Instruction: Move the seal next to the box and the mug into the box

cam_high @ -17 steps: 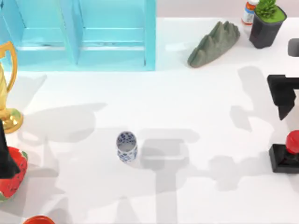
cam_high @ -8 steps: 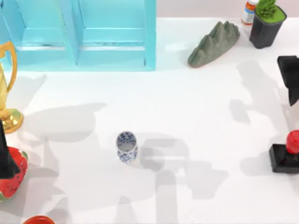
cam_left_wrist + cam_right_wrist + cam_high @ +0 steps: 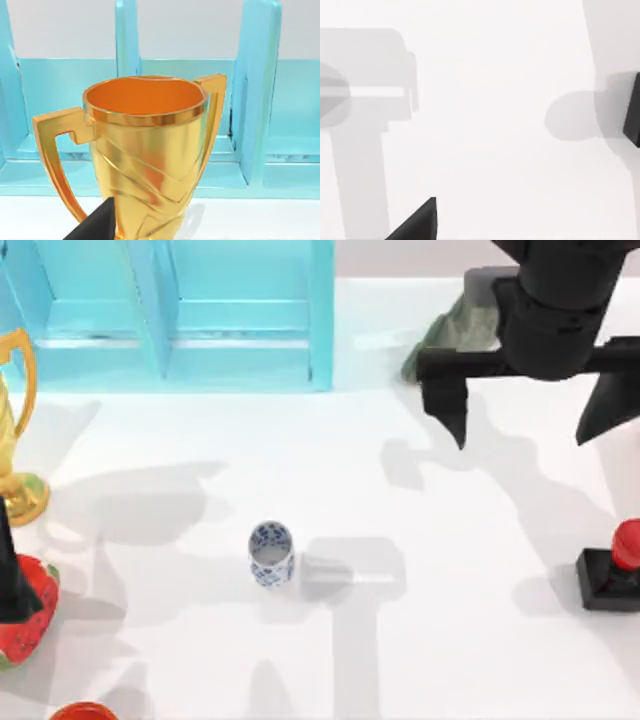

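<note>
Right arm high over the table's far right, its pincer spread wide and holding nothing.

The right gripper is matte black, with two pointed fingers standing far apart above the white table. The seal, a black square block with a glossy red round knob, stands at the right edge, well apart from the gripper. The mug, a small white cylinder with blue flower pattern, stands upright near the middle. The box is smooth turquoise, at the far left. The left arm is parked beside a shiny gold trophy; whether its pincer is released or clenched I cannot tell.
</note>
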